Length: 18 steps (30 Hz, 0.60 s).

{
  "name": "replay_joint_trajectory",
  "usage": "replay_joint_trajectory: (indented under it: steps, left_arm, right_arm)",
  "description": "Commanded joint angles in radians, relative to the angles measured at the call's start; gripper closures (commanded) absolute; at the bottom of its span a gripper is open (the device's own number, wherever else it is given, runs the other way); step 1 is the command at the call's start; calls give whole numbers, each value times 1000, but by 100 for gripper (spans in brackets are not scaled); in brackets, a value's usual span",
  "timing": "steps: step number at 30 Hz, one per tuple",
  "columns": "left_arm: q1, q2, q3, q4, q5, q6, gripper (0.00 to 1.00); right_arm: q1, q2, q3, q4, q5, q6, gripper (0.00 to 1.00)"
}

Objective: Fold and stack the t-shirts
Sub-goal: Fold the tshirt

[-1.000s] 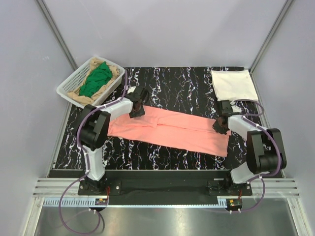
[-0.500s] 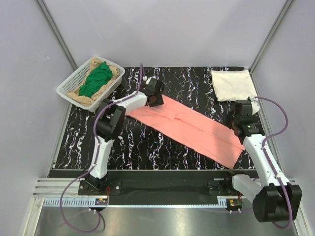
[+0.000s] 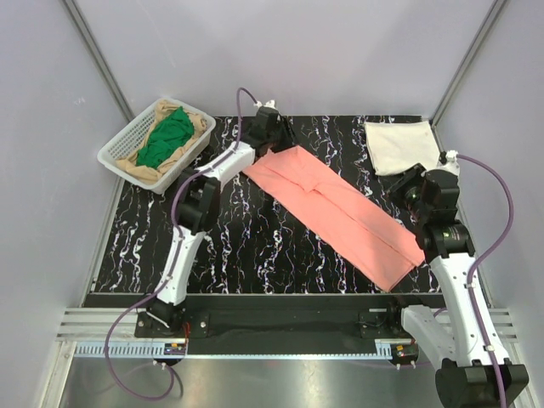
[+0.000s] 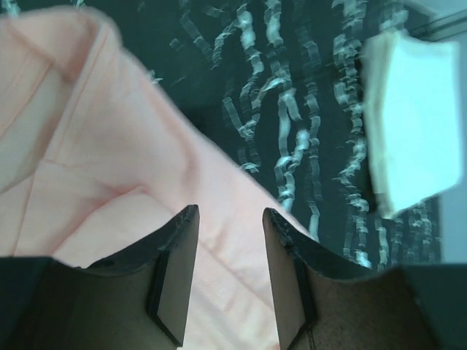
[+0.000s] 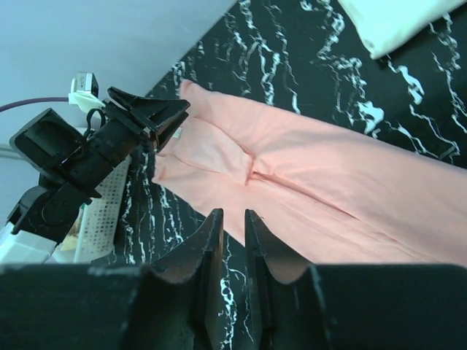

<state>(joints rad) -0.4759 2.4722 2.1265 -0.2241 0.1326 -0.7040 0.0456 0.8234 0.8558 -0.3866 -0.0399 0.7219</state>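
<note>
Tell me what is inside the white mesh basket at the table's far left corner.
A green t-shirt lies bunched on top of a tan t-shirt, which shows at both ends of the basket. Anything beneath them is covered.

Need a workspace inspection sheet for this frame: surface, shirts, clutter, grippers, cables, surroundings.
Surface: black marbled mat, flat.
Job's things: salmon-pink shirt folded into a long strip, lying diagonally across the mat; cream-white shirt folded, far right corner; green shirt on top of tan shirt, both unfolded in the basket.
Clutter: white mesh basket, far left corner; nothing else seen.
Grippers: left gripper open and empty, over the strip's far end; right gripper jaws narrowly apart, empty, near the strip's right end.
Cables: purple cables loop off both arms, none on the cloth.
Surroundings: pale enclosure walls; metal rail along the near edge.
</note>
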Motion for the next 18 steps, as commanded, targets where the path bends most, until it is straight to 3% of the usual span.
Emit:
replay_joint_trajectory:
  steps: [1,5,7,10,13,18]
  left_arm:
    - [-20,-238,-95,135,75,32,54]
    - [-96,-450,-282,164,29,67,54]
    - [-150,-499,-370,141,33,57,60]
    - [-231,-522,-462,92,56,54,76]
    - [-291,-521,-543,57,-8,41,93]
    - [-320,-473,-596,55,-50,15,100]
  right_arm:
    - [-1,-3,65,15,-64,-33,75]
    - [-1,-23,68,-1,-90,-12,74]
    - [-1,-33,71,-17,-104,-10,73]
    - [-3,-33,97,-58,-115,-15,73]
    - [-1,-30,126,-92,-120,-39,73]
    - [-1,-35,169,-127,-129,-55,72]
